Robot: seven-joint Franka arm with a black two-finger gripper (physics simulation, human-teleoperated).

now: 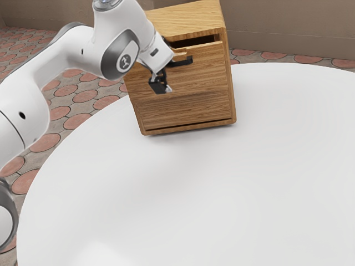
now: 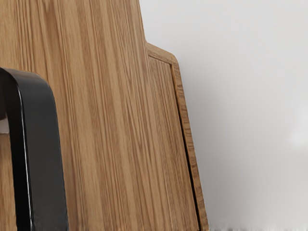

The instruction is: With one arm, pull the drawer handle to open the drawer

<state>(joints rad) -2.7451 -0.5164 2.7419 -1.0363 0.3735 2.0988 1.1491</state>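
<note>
While the gripper (image 1: 160,84) hangs just lower left of the handle (image 1: 183,60), a black bar lying crosswise on the drawer (image 1: 205,69), I cannot tell how open it is or whether it has hold of anything.

One cabinet (image 1: 188,105), one drawer handle (image 1: 183,60), one table (image 1: 222,194), one arm (image 1: 66,61).

cabinet (image 1: 188,105) on tbl (image 1: 233,199), handle (image 1: 181,61) on drawer (image 1: 208,58)

The drawer front (image 1: 205,66) is showing streaky, satin-finished wood grain, and its handle (image 2: 36,159) is gleaming glossy black. The worktop (image 1: 222,194) is looking smooth, glossy white, the arm (image 1: 55,66) shining like white plastic.
</note>
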